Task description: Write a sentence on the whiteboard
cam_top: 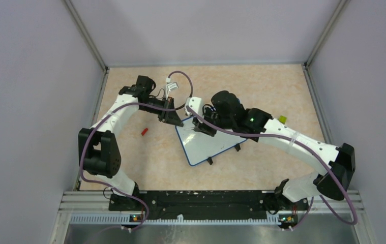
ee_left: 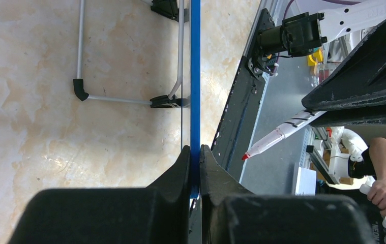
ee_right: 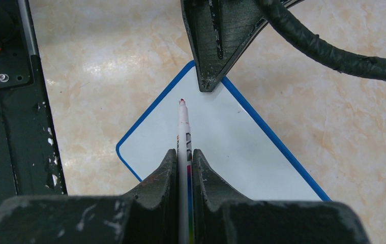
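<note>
the beige marbled table (cam_top: 262, 86) is carrying everything. the two arms are reaching in from the near edge toward its middle. there the whiteboard (cam_top: 208, 145) is sitting, turned at an angle, its blue rim and black feet showing. the left gripper (ee_left: 195, 152) is pinching the board at its far corner, jaws pressed tight on the blue edge. the right gripper (ee_right: 183, 155) is clamping a white marker (ee_right: 183, 127); its red tip is pointing at that same far corner, just beside the left fingers, and i cannot tell if it is touching. a small red piece (cam_top: 143, 131) is lying left of the board, apart from it.
</note>
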`<act>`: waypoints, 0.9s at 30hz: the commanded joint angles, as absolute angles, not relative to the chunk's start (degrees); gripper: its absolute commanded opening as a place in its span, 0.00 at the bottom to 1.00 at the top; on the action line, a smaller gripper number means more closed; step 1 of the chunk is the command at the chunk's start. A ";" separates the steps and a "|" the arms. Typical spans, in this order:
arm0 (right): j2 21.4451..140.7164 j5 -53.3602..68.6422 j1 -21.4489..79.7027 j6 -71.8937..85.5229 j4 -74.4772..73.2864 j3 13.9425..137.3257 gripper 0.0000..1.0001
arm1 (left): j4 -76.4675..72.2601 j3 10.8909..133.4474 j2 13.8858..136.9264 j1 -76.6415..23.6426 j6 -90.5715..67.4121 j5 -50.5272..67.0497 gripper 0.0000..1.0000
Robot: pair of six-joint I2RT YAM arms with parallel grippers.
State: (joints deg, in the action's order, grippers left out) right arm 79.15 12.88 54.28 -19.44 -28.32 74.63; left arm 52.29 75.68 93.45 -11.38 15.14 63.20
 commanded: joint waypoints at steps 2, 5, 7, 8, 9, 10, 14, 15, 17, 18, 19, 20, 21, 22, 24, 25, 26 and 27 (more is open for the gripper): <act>79.25 12.47 55.54 -19.34 -25.09 75.02 0.00 | 51.53 75.67 92.24 -11.68 14.24 64.14 0.00; 80.40 11.70 55.80 -18.21 -24.95 76.10 0.00 | 51.52 75.88 92.54 -11.69 14.23 64.31 0.00; 81.03 10.99 56.04 -17.94 -24.86 76.72 0.00 | 51.59 76.07 92.79 -11.77 14.32 64.25 0.00; 81.31 10.65 56.30 -17.79 -24.87 77.07 0.00 | 51.60 76.10 92.79 -11.78 14.32 64.37 0.00; 81.52 10.33 56.42 -17.76 -24.94 77.31 0.00 | 51.65 76.17 92.81 -11.78 14.26 64.54 0.00; 81.78 9.98 56.62 -17.90 -24.95 77.52 0.00 | 51.71 76.26 92.81 -11.78 14.20 64.60 0.00; 82.52 7.60 56.99 -18.30 -24.02 77.42 0.00 | 51.79 76.42 92.65 -11.78 14.07 64.70 0.00; 82.57 7.28 56.96 -18.28 -23.49 77.24 0.00 | 51.81 76.38 92.59 -11.78 14.06 64.69 0.00; 82.97 7.04 56.97 -18.08 -22.94 77.34 0.00 | 51.79 76.32 92.55 -11.78 14.05 64.77 0.00; 83.10 7.26 56.98 -17.90 -22.80 77.49 0.00 | 51.83 76.26 92.47 -11.78 14.11 64.71 0.00; 83.13 7.61 57.02 -17.66 -22.77 77.71 0.00 | 51.85 76.29 92.44 -11.78 14.08 64.67 0.00; 83.26 7.75 56.98 -17.40 -22.79 77.82 0.00 | 51.86 76.23 92.39 -11.78 14.02 64.66 0.00; 83.37 7.98 56.98 -17.33 -22.83 78.01 0.00 | 51.78 76.23 92.38 -11.78 14.10 64.71 0.00; 83.52 8.15 57.00 -17.17 -22.96 78.26 0.00 | 51.81 76.26 92.37 -11.78 14.07 64.76 0.00; 83.66 8.70 56.97 -17.01 -23.21 78.78 0.00 | 51.83 76.24 92.37 -11.78 14.02 64.78 0.00; 83.79 8.82 57.03 -16.97 -23.20 78.94 0.00 | 51.85 76.24 92.37 -11.78 14.14 64.73 0.00; 83.95 8.79 56.97 -16.96 -23.24 78.96 0.00 | 51.87 76.25 92.37 -11.78 14.07 64.74 0.00; 84.06 8.79 56.98 -16.96 -23.09 78.97 0.00 | 51.88 76.27 92.29 -11.78 14.14 64.79 0.00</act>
